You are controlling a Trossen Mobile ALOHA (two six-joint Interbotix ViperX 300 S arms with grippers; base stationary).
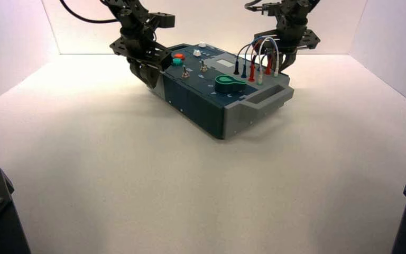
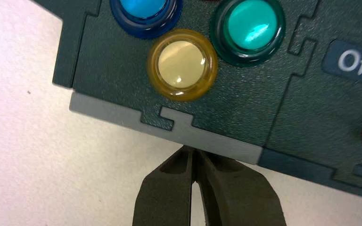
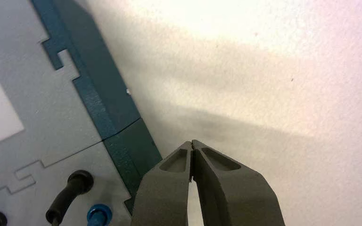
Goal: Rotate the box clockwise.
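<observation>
Up close, the left wrist view alone reveals a yellow button (image 2: 182, 64).

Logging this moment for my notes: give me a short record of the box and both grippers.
box: one long dark teal and grey panel box, lying askew
end facing the high view: grey, with handle
knob: green
left gripper: fingers shut, at the box's left long side
right gripper: fingers shut, beside the far long side near the wires
</observation>
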